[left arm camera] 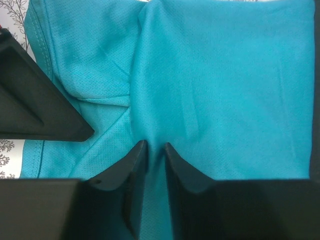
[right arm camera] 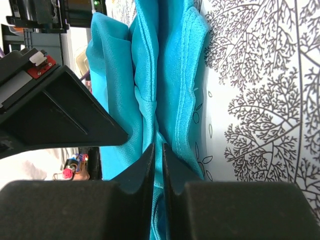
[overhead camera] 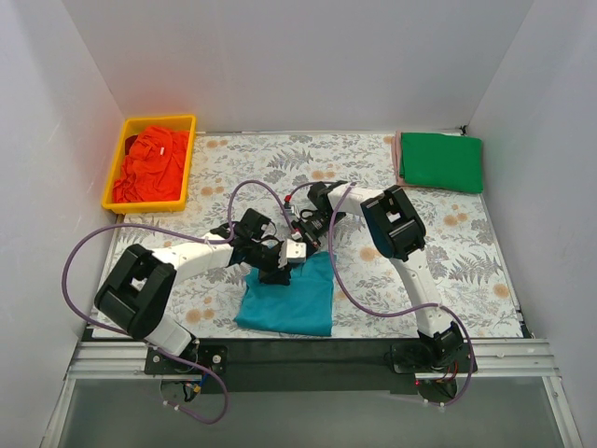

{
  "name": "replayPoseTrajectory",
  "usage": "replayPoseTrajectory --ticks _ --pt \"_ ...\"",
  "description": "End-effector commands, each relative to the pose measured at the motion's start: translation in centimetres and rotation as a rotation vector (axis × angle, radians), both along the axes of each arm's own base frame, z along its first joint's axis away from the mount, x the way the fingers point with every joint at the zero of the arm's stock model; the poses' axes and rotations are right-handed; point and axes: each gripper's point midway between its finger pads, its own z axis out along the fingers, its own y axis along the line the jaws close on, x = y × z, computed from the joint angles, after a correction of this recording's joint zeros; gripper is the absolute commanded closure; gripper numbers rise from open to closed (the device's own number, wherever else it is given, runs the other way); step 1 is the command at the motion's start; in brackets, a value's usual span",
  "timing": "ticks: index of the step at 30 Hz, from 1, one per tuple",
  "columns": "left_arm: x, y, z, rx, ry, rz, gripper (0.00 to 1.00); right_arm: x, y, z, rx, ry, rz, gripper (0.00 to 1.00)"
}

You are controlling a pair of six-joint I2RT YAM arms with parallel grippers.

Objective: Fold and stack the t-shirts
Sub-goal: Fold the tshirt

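Note:
The teal-blue t-shirt lies part-folded on the floral sheet, near the front middle. My left gripper sits near the middle of its far edge, shut on a pinched ridge of the teal cloth. My right gripper is just beyond it at the shirt's far edge, shut on a fold of the same shirt. The green t-shirt lies folded at the far right. The orange-red t-shirt is bunched inside the yellow bin.
The grey floral sheet covers the table and shows in the right wrist view. White walls close in the left, right and back. The black front rail runs along the near edge.

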Motion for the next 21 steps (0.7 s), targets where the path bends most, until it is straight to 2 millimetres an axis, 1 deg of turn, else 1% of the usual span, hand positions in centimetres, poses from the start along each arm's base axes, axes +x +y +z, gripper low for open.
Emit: replayPoseTrajectory --ticks 1,5,9,10,12,13,16,19,21 --pt "-0.3 -0.1 -0.3 0.004 -0.004 -0.02 0.82 -0.4 0.2 -0.3 0.017 0.007 0.007 0.85" --pt "-0.1 -0.3 0.3 -0.006 -0.027 -0.024 1.0 -0.6 0.0 -0.6 0.01 0.007 0.008 0.85" --pt "0.6 -0.8 2.5 -0.048 -0.087 -0.021 1.0 -0.8 -0.1 -1.1 0.006 0.015 0.009 0.86" --pt "0.9 -1.0 3.3 -0.063 -0.114 -0.019 1.0 -0.9 -0.2 -1.2 0.006 0.021 0.008 0.86" --pt "1.5 -1.2 4.2 -0.076 -0.148 -0.014 1.0 -1.0 -0.2 -1.4 0.007 0.027 0.008 0.86" --pt "2.1 -1.5 5.0 -0.088 -0.174 -0.011 1.0 -1.1 -0.3 -1.4 0.009 0.032 0.008 0.86" --pt "3.1 -2.0 6.0 -0.103 -0.221 -0.011 1.0 -1.4 -0.3 -1.6 0.009 0.041 0.009 0.86" --pt "4.1 -2.4 6.4 -0.114 -0.258 -0.011 1.0 -1.5 -0.4 -1.7 0.011 0.046 0.009 0.86" --pt "4.7 -2.5 6.3 -0.114 -0.271 -0.007 1.0 -1.6 -0.4 -1.7 0.011 0.049 0.009 0.86"
